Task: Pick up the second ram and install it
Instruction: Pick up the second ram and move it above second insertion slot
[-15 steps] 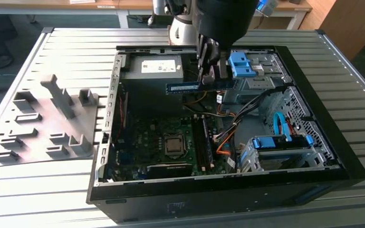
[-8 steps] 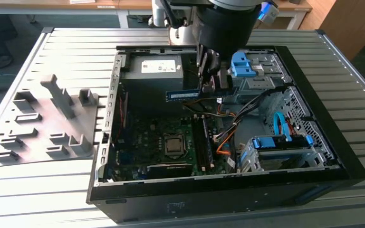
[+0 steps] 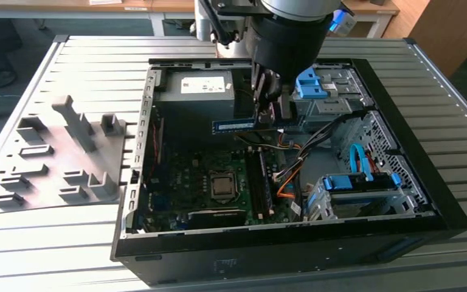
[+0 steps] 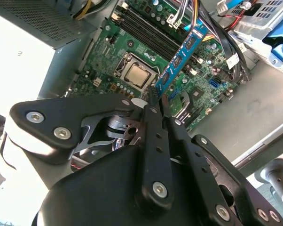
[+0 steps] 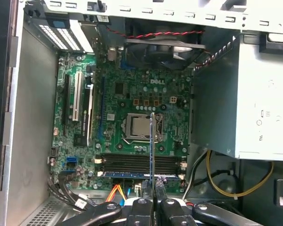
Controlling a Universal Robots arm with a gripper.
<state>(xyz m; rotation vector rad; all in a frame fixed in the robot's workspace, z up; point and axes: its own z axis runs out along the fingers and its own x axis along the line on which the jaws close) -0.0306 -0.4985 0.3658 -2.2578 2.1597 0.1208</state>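
Observation:
My gripper hangs over the open computer case, shut on the second ram, a thin blue-green stick that juts out level toward the exterior view's left. In the second wrist view the ram reaches out from my gripper above the motherboard. In the first wrist view the ram is seen edge-on, held by my gripper above the black memory slots, well clear of them. A blue board edge lies along one slot.
The processor sits mid-board beside the slots. Orange and yellow cables run close to the slots. The grey power supply and blue drive cages crowd the case. A grey moulded tray lies on the slatted table at the exterior view's left.

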